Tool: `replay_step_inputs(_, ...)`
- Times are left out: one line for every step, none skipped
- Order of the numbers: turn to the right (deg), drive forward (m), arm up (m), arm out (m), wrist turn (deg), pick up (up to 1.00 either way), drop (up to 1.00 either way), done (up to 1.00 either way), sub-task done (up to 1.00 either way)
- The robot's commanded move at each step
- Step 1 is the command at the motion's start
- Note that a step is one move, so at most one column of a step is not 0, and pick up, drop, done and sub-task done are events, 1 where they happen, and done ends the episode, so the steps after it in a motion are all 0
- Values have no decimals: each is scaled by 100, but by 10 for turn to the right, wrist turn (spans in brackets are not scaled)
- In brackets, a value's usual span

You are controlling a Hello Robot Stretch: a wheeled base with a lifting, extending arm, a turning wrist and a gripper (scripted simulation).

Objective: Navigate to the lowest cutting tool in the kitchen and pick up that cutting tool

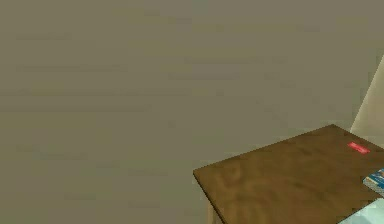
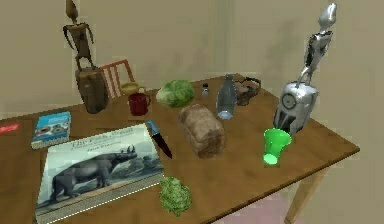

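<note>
Lying flat on the tabletop (image 2: pixel 310 160), the knife (image 2: pixel 159 139) sits between the big book (image 2: pixel 95 170) and the loaf (image 2: pixel 203 130), just beside the book's edge, its blue handle toward the red mug (image 2: pixel 139 102) and its dark blade toward the near edge. How the pincer stands, and where the knife is from it, I cannot tell, so the knife is placed here by its neighbours. The likeliest trouble, as I judge it, is crowding: a reach that comes in off line could push the loaf or ride up on the book, and either would shove the knife aside or under the book's edge. A thin thing flat on wood also gives little to catch, so the fingers may scrape the tabletop and slide the blade away. Farther along, the green cup (image 2: pixel 276 145) looks light and would tip at a brush, and the bottle (image 2: pixel 226 98) and the silver statue (image 2: pixel 305 85) stand tall enough to be toppled by a sweeping arm. In the forward view the tabletop corner (image 1: pixel 270 180) lies at the lower right before a bare wall, so a turn of the base could bump it. Print runs along the top of the big book and on the small blue book (image 2: pixel 52 127), but none of it can be read.
</note>
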Motion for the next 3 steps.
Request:
replay_step_inputs(0,0,50,0,0,0,0,0,0)
replay_step_inputs(0,0,38,0,0,0,0,0,0)
replay_step_inputs(0,0,0,34,0,0,0,0,0)
